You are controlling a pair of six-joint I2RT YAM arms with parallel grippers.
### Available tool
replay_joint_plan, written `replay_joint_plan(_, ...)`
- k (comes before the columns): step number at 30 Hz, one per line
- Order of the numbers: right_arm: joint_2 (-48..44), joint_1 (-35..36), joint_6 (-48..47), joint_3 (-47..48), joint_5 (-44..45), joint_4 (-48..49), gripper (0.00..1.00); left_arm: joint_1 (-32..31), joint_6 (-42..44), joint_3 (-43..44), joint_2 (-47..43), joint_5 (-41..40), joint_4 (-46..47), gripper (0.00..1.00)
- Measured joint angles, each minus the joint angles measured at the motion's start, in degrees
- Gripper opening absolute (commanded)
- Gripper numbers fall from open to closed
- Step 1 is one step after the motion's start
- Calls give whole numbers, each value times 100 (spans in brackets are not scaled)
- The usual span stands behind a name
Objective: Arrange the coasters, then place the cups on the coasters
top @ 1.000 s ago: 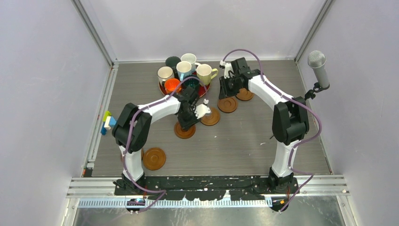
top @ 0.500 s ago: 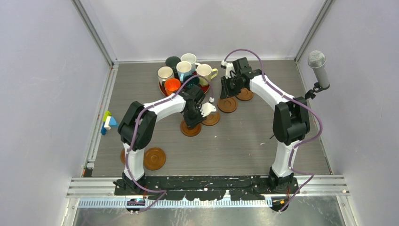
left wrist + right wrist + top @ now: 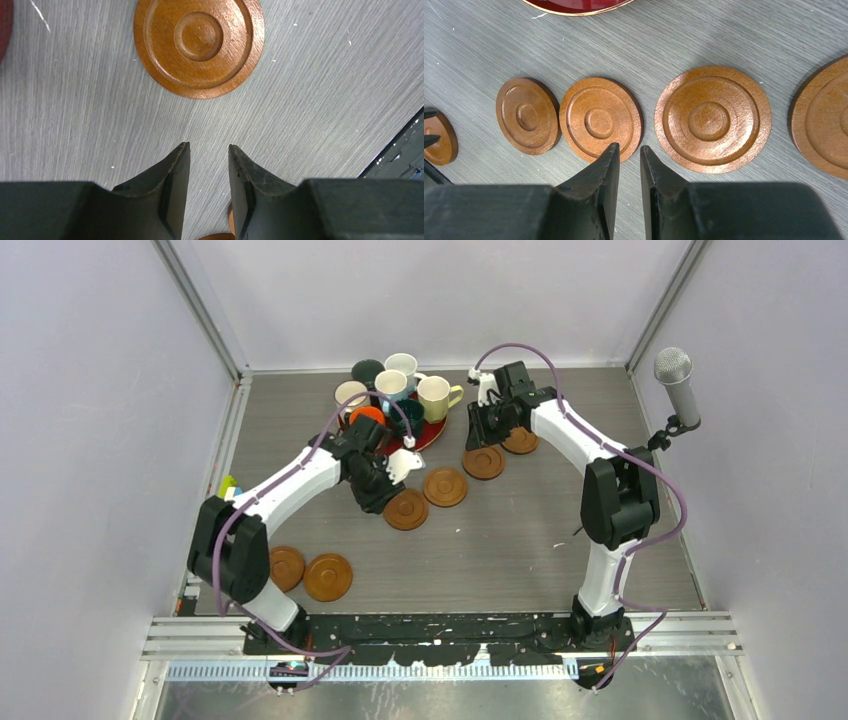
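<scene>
Your left claw (image 3: 209, 148) hangs low over the bench (image 3: 520, 540) with its fingers parted a little and nothing between them. The coaster ahead of it (image 3: 199, 45) lies flat, apart from the fingertips; a brown sliver shows low between the fingers, and I cannot place it. Your right claw (image 3: 629, 148) is all but closed, only a slit showing, and grips nothing. It hovers over the row of four coasters (image 3: 445, 486), which runs on a slant from mid-bench toward the far right. As I judge it, the next move turns on the two stray coasters (image 3: 328, 577). They sit side by side close to the left arm's base, well apart from the row, so from your left claw they lie back toward the near edge and off to the left. The left arm is plainly the nearer; the right one is up at the far end of the row. Being round, they give you no long axis to line up with, so any part of the rim will serve, but they lie flat and you will likely need the fingers wider and low. The cups (image 3: 435, 395) all stand crowded on the red tray (image 3: 430, 433) at the far side, none on a coaster yet.
</scene>
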Motion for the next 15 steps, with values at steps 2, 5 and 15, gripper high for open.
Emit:
replay_joint_plan(2,0,20,0,0,0,0,27,-7,-55,-7,114,-15,44,36)
replay_joint_plan(5,0,42,0,0,2,-4,27,-79,-168,125,511,-59,120,36)
replay_joint_plan(15,0,48,-2,0,15,-48,27,-470,-374,621,1674,-358,638,34)
